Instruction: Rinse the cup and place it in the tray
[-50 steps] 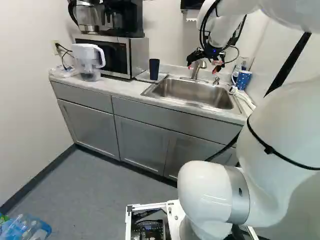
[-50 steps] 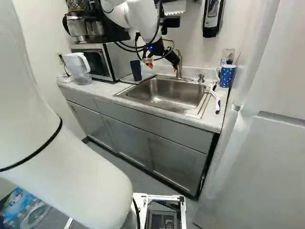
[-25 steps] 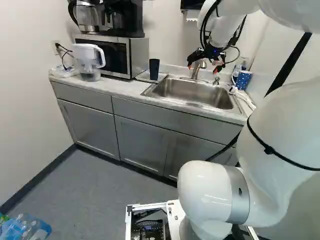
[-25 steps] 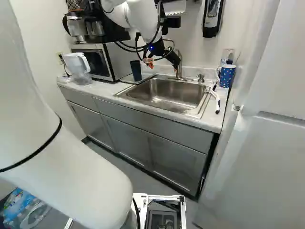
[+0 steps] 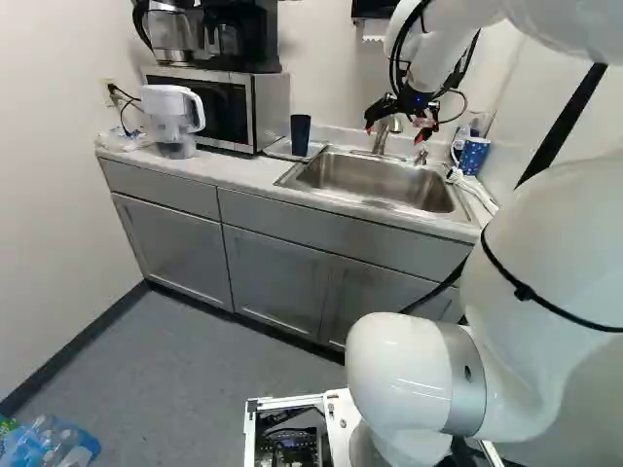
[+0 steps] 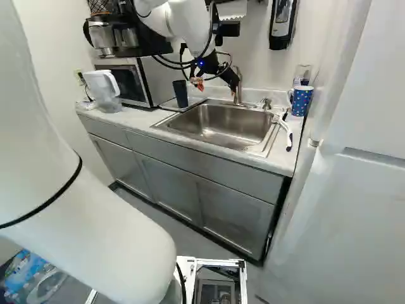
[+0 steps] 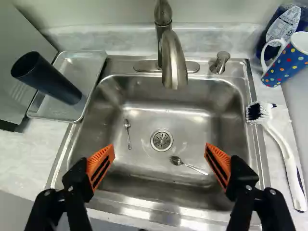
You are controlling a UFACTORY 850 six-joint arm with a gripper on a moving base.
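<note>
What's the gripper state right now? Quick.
Gripper: open, its orange pads wide apart above the sink, holding nothing.

So I've got white walls [image 5: 49, 195] in front of me, gray floor [image 5: 195, 370], a dark baseboard [image 5: 73, 348], and gray cabinets [image 5: 175, 248] under a pale mottled countertop [image 5: 234, 173].

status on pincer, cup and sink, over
Pincer open, empty, above sink. Dark tumbler standing in metal tray. Faucet ahead of pincer. Two spoons lying in sink.
</note>
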